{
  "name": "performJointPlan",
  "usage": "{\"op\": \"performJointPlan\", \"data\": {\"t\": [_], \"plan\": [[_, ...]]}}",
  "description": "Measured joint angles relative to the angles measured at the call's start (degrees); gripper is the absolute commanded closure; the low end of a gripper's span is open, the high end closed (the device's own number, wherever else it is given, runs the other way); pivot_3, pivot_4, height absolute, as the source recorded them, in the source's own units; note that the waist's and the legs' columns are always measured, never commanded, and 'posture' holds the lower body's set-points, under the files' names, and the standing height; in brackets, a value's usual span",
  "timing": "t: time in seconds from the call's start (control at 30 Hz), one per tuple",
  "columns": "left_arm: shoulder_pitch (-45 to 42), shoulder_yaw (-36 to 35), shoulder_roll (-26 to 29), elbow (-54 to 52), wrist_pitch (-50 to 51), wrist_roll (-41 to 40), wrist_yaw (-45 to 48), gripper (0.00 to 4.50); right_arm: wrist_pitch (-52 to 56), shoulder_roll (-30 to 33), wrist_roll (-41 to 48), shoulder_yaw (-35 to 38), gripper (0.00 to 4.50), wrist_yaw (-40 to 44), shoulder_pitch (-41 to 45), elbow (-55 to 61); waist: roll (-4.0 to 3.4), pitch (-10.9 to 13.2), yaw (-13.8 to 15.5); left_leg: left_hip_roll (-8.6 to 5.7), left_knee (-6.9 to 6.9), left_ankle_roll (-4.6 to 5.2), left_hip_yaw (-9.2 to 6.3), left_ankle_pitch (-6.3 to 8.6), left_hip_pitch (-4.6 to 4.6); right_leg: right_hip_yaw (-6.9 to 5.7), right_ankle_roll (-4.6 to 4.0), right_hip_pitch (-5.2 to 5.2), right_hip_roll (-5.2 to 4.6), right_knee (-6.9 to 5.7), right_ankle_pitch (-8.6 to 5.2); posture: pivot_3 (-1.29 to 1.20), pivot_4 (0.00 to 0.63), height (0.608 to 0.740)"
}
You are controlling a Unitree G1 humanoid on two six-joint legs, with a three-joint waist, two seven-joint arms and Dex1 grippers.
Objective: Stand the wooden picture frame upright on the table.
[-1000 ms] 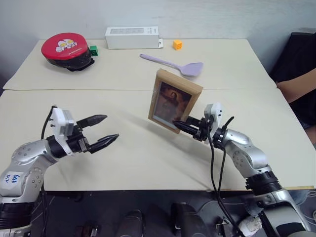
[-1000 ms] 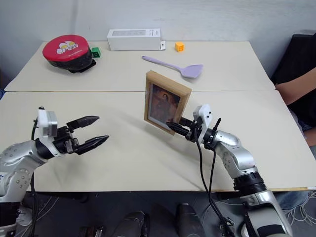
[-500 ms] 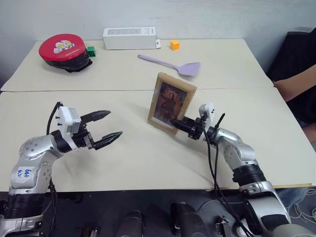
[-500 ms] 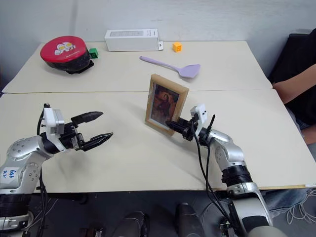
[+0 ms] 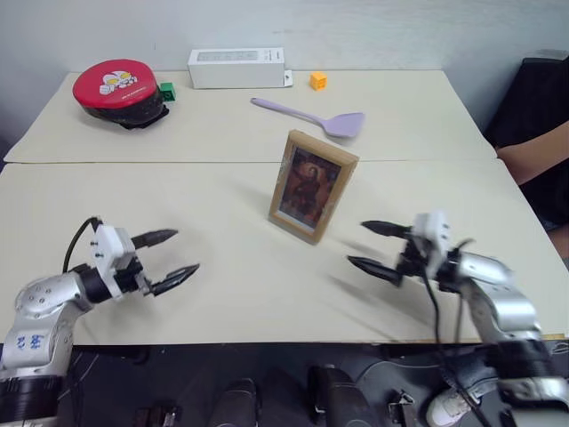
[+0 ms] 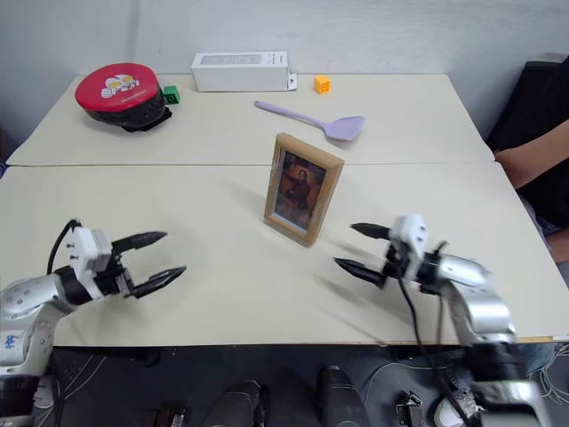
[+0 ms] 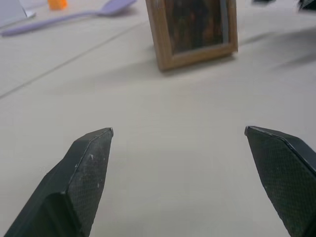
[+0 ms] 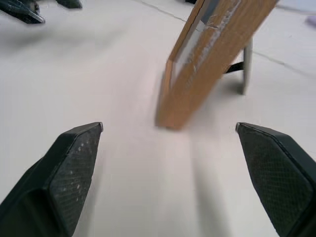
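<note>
Beige table (image 5: 222, 294) bears upright wooden picture frame (image 5: 311, 185); right wrist view reveals its stand (image 8: 245, 66).

The frame (image 7: 195, 29) is cut off at the top edge in the left wrist view, and its picture there is blurred. The right gripper (image 5: 378, 249) is motion-blurred. A person's arm (image 5: 538, 151) is cut off by the right edge. The tabletop (image 5: 222, 231) runs past the left edge.

head stereo pair looks forward-down over tabletop (image 5: 222, 196), both wrist views low, level, near, sharing wooden picture frame (image 7: 195, 32) from opposite sides
</note>
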State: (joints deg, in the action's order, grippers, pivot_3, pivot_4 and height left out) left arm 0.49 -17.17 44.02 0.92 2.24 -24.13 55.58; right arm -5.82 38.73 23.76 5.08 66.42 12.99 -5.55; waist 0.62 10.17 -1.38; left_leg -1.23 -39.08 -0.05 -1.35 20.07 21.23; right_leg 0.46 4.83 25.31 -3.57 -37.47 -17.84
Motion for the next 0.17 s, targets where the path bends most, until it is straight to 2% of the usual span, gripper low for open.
{"op": "performJointPlan", "data": {"t": [0.1,0.17], "plan": [[3.91,-2.70,0.78,1.19,-1.84,2.15,-1.04,0.00,-11.69,3.68,-2.84,2.13,0.04,5.16,-2.96,-2.93,0.00,0.00,-0.34,0.06,0.04,0.18,0.13,0.10,-0.25,0.08,0.00,-0.15,0.05,-0.04,0.00,0.00,0.150,0.740],[5.12,-4.40,0.77,1.98,-2.43,2.36,-1.81,0.00,-16.34,3.87,-3.62,2.26,0.04,6.46,-3.02,-4.91,0.00,0.00,-0.32,0.09,0.04,0.25,0.13,0.15,-0.39,0.08,0.00,-0.29,0.05,-0.04,0.00,0.00,0.150,0.740]]}}
